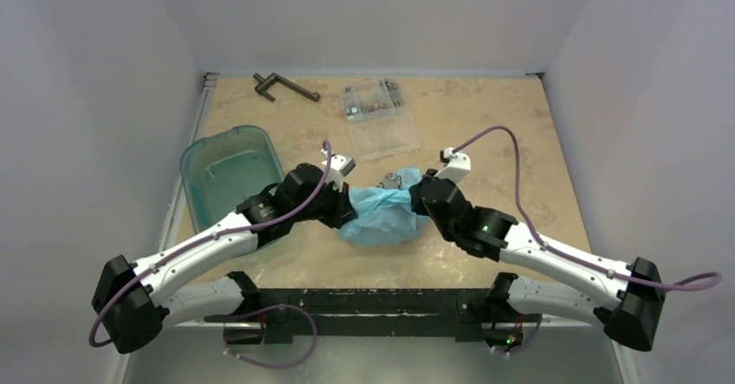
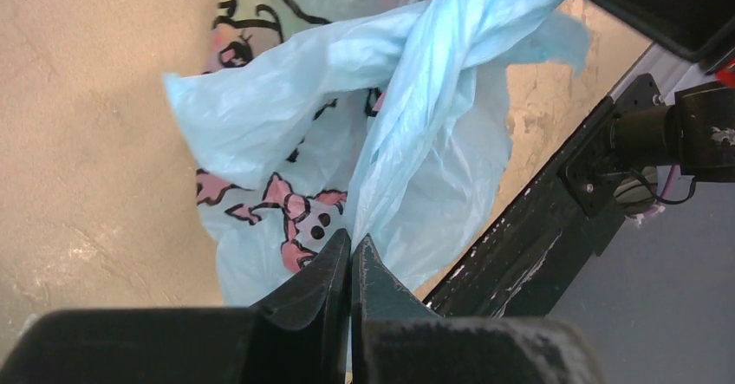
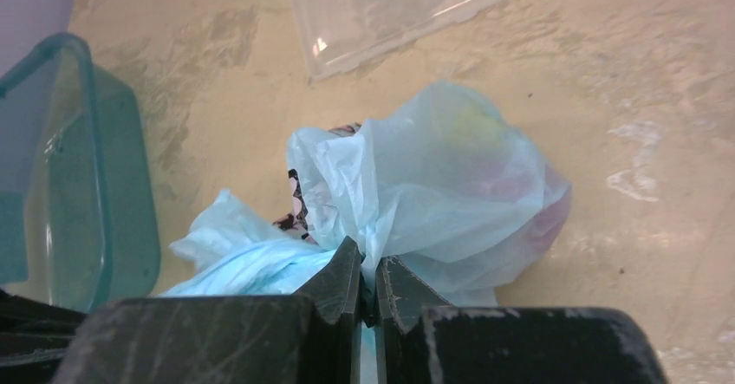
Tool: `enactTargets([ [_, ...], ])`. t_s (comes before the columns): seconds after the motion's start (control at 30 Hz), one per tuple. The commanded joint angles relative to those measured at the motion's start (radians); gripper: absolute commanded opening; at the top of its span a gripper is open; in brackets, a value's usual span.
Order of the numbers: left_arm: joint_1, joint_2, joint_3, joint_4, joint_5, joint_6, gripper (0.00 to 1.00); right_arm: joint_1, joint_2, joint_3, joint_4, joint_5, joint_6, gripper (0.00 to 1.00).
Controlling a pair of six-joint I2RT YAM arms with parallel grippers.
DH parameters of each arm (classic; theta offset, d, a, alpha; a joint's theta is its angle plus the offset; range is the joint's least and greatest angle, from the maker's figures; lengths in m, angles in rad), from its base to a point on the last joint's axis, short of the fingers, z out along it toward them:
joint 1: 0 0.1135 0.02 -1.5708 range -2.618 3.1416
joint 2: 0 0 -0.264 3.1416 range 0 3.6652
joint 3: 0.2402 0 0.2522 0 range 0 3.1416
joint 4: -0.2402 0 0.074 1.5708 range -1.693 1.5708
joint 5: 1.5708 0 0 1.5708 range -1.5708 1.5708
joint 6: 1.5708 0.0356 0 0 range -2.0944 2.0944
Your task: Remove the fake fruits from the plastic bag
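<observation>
Here, nearest the arm bases, both arms reach inward over the table (image 1: pixel 485 115) and meet at the plastic bag (image 1: pixel 386 215), which lies crumpled near the front middle. The left gripper (image 2: pixel 350 244) has its fingers pressed together, and a twisted rope of the bag's light-blue film runs straight down into the tips, so it appears clamped on that twisted part. The right gripper (image 3: pixel 370 261) is likewise closed, with a fold of the film pinched between its tips on the opposite side of the bag.

Just beyond the right fingers the bag bulges. The fake fruits (image 3: pixel 472 128) are inside it, showing only as a yellowish patch and a reddish one through the plastic; no green piece can be made out. None lies out on the table.

The step in hand looks like the opening of the bag: both sides are gripped and nothing has been emptied. The next move probably calls for drawing the two grips apart, or lifting one, to find and widen the mouth without tearing the thin film or letting it slip.

Farther off, the teal tub (image 1: pixel 217 134) sits to the left, the clear parts box (image 1: pixel 379 115) behind the bag, and a dark metal tool (image 1: pixel 286 87) lies at the far edge.
</observation>
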Motion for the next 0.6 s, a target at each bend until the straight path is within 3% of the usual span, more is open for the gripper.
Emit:
enactTargets([
  [0.0,-0.004,-0.04,-0.022,-0.045,-0.055,-0.011,0.0,-0.081,-0.093,-0.012,-0.092,0.2,-0.076,0.0],
  [0.13,-0.003,-0.049,-0.013,-0.055,-0.055,-0.008,0.0,-0.214,-0.158,-0.041,-0.111,0.115,-0.132,0.0],
  [0.23,-0.004,-0.047,0.007,-0.057,-0.021,0.002,0.0,-0.234,-0.205,-0.061,-0.074,0.03,-0.204,0.0],
  [0.27,-0.003,-0.046,0.022,-0.057,0.002,0.01,0.05,-0.234,-0.221,-0.067,-0.059,-0.011,-0.229,0.0],
  [0.37,-0.003,-0.025,0.088,-0.069,0.074,0.038,0.36,-0.234,-0.25,-0.081,-0.037,-0.096,-0.265,0.0],
  [0.43,-0.004,-0.006,0.145,-0.083,0.111,0.058,0.52,-0.235,-0.249,-0.087,-0.028,-0.141,-0.279,0.0],
  [0.57,-0.004,0.054,0.255,-0.103,0.158,0.089,0.69,-0.234,-0.246,-0.089,-0.026,-0.194,-0.29,0.0],
])
